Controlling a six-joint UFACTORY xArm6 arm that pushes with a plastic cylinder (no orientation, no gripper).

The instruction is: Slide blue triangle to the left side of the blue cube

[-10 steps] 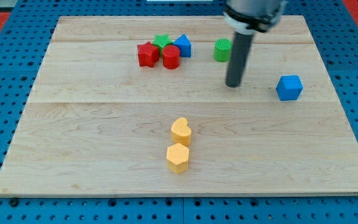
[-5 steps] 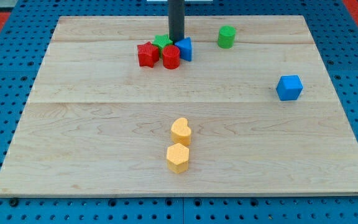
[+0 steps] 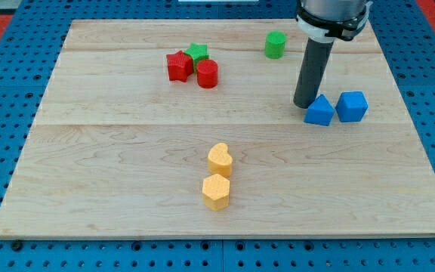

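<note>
The blue triangle (image 3: 319, 111) lies on the wooden board (image 3: 127, 151) at the view's right, right beside the blue cube (image 3: 352, 106), on the cube's left. My tip (image 3: 303, 103) rests on the board just to the upper left of the blue triangle, touching or nearly touching it. The dark rod rises from there toward the view's top.
A red star (image 3: 178, 66), a green star (image 3: 196, 52) and a red cylinder (image 3: 208, 73) cluster at the upper middle. A green cylinder (image 3: 276, 44) stands near the top edge. A yellow heart (image 3: 219, 159) and a yellow hexagon (image 3: 216, 192) sit at the lower middle.
The blue triangle has slid from the cluster at the upper middle to the blue cube's left side. My tip moved with it, from the cluster's top to the right and down.
</note>
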